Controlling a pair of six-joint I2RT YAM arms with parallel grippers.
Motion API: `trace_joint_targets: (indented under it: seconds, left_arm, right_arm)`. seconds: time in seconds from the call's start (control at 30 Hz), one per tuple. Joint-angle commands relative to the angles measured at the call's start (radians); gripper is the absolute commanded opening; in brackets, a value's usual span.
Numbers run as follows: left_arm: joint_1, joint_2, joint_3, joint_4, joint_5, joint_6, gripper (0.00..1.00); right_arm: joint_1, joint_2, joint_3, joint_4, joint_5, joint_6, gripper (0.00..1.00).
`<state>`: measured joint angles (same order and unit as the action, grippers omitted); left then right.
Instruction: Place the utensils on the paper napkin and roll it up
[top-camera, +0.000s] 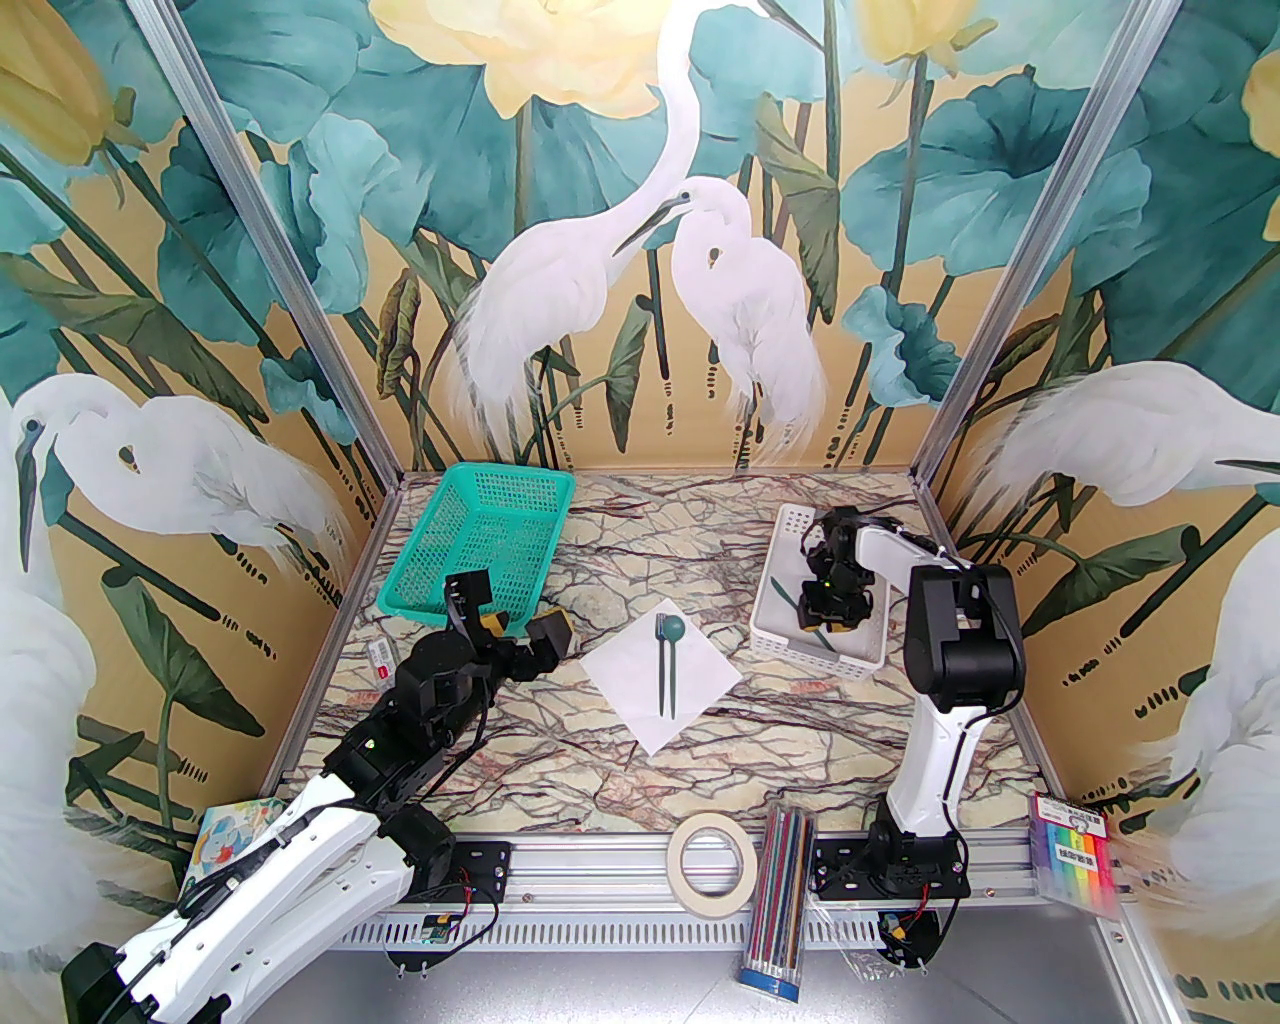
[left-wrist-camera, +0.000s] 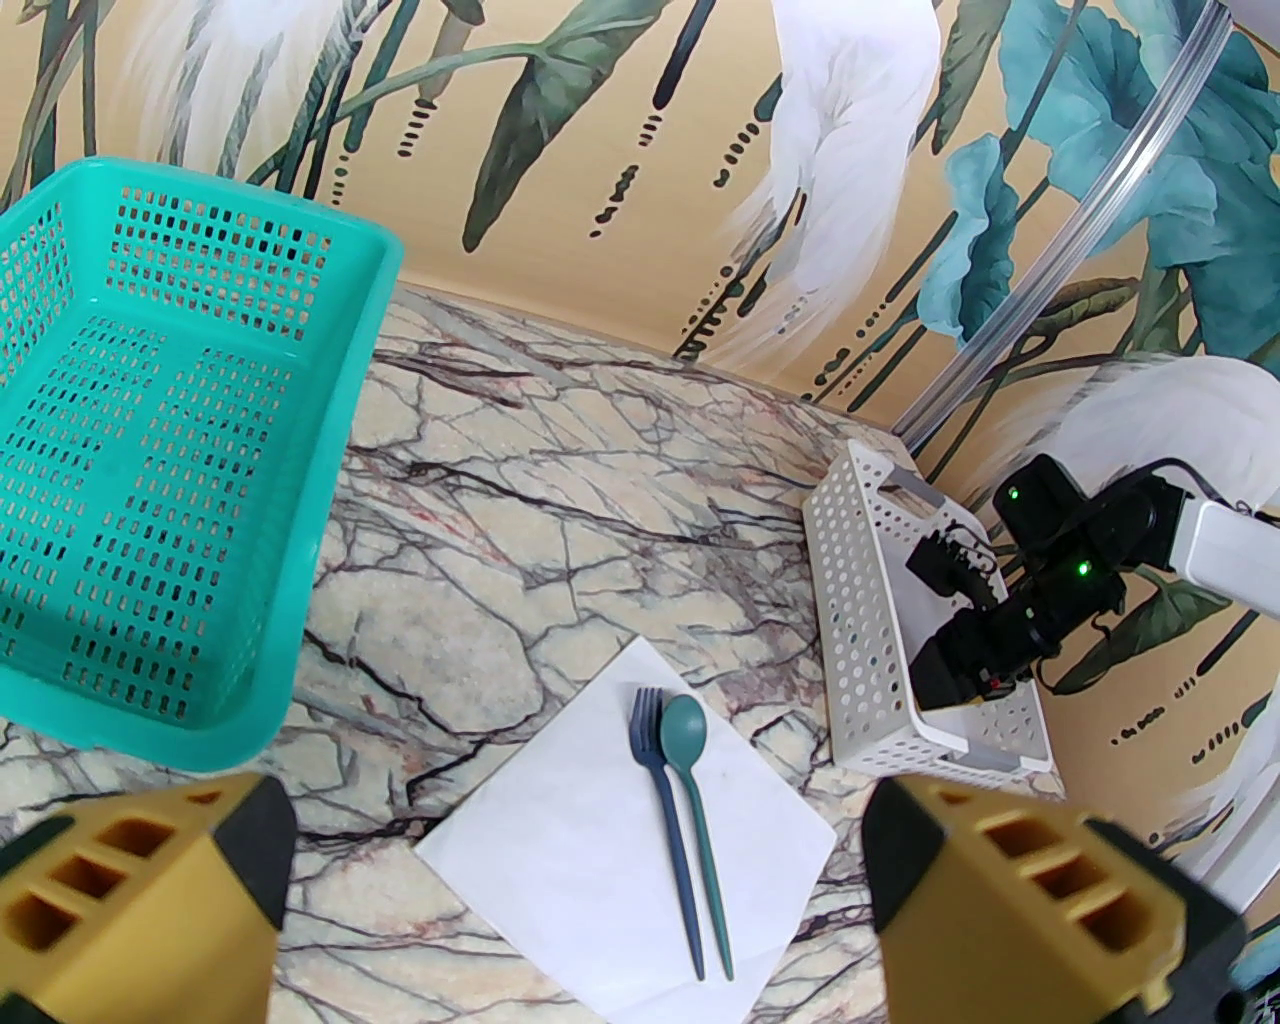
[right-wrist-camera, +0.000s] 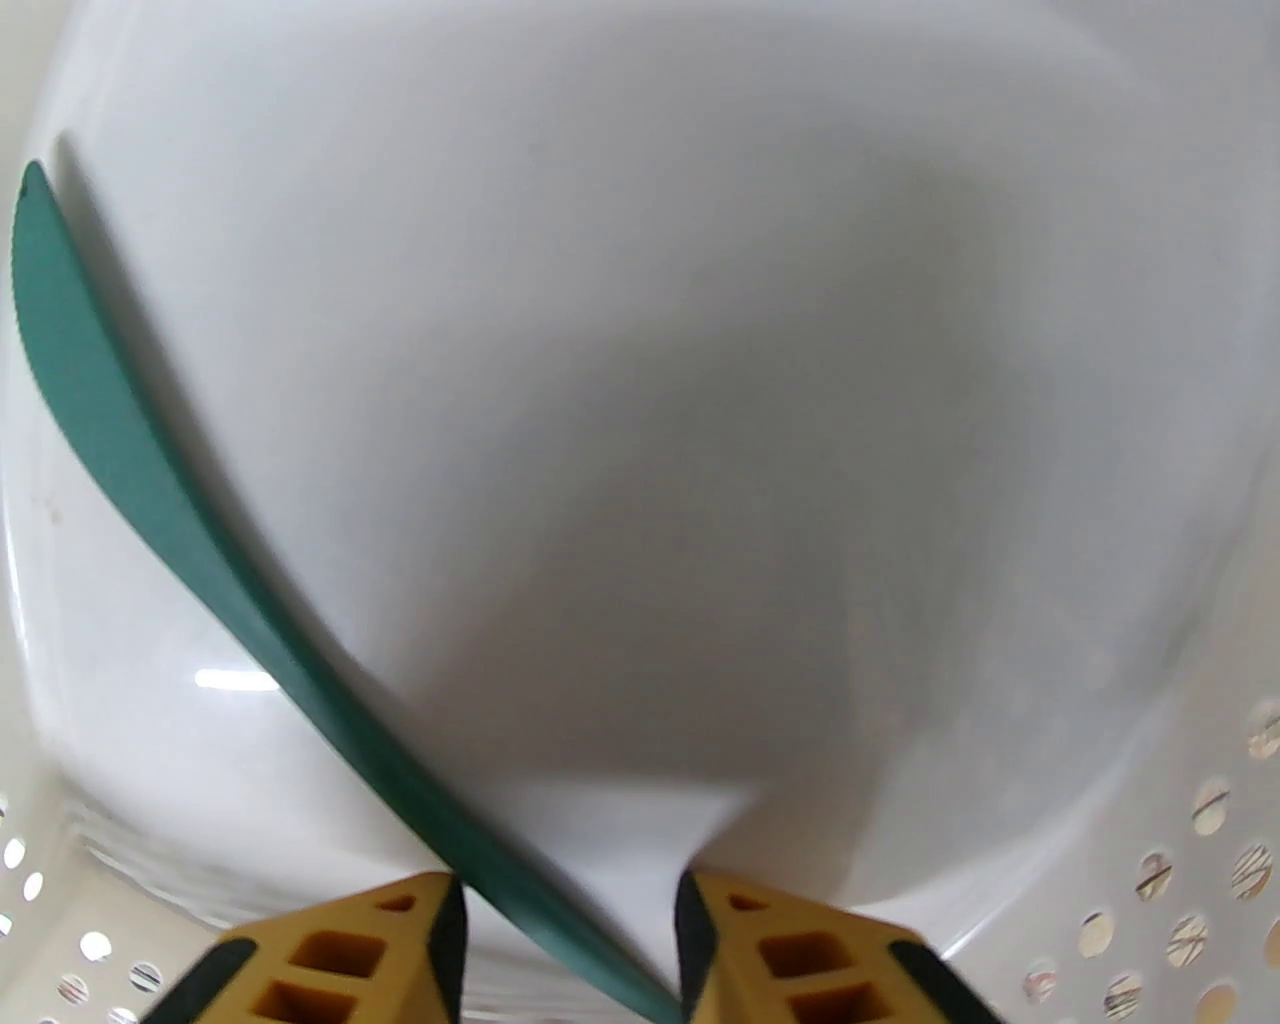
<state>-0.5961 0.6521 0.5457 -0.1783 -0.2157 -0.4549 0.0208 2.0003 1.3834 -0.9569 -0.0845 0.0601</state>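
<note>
Right fingers straddle a green knife, perhaps gripping it.

Robotics lab test cell: a small booth framed by bare aluminium posts, its three walls papered with a printed mural of white egrets, lotus leaves and yellow blooms. Two white-and-black robot arms, the left arm and the right arm, are bolted side by side to a slotted aluminium rail at the near edge of a bench with a marble-pattern top. Lab oddments lie along that edge: a roll of masking tape, a packet of coloured pencils and a pack of bright markers.
</note>
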Motion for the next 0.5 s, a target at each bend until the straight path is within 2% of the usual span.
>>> trace_joint_targets:
  seconds: [0.0,0.23,0.47]
  left_arm:
    - [0.001,-0.019,0.034,-0.039,-0.032,0.016,0.99]
    - [0.0,-0.025,0.039,-0.047,-0.034,0.017,0.99]
    - [0.0,-0.021,0.041,-0.046,-0.033,0.015,0.99]
  right_arm:
    - [0.007,0.012,-0.006,0.031,0.012,0.02,0.34]
    - [0.008,0.0,-0.03,0.063,0.033,0.034,0.21]
    - [0.008,-0.027,-0.039,0.078,0.042,0.043,0.14]
